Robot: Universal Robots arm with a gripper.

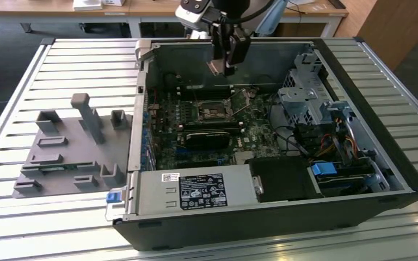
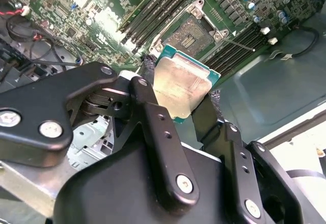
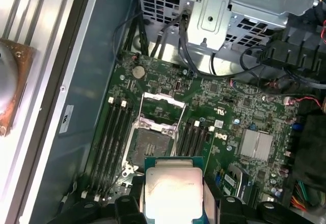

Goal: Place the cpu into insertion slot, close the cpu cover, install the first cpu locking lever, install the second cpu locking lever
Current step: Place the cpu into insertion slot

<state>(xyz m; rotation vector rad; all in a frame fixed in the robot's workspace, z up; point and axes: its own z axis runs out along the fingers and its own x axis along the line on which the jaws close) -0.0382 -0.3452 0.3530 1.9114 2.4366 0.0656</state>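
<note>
My gripper [image 1: 223, 66] hangs over the back of the open computer case [image 1: 383, 163], shut on the cpu [image 1: 213, 66]. In both wrist views the cpu [image 2: 181, 89] [image 3: 173, 191] is a flat silver-topped square on a green board, pinched by its edges between the two black fingers [image 2: 153, 112]. It is up in the air, clear of the motherboard. Below it lies the insertion slot [image 3: 150, 145] [image 2: 191, 35] [image 1: 213, 110], dark in the centre and uncovered. The cpu cover [image 3: 162, 107] stands swung open at the slot's right edge. A thin lever wire [image 2: 237, 43] sticks out beside the slot.
A long black block [image 1: 205, 137] lies on the board just in front of the slot. The grey power supply [image 1: 187, 191] fills the case's front, and a metal drive cage [image 1: 300, 95] with cables is on the exterior view's right. A grey fixture plate [image 1: 71, 147] sits on the slatted table.
</note>
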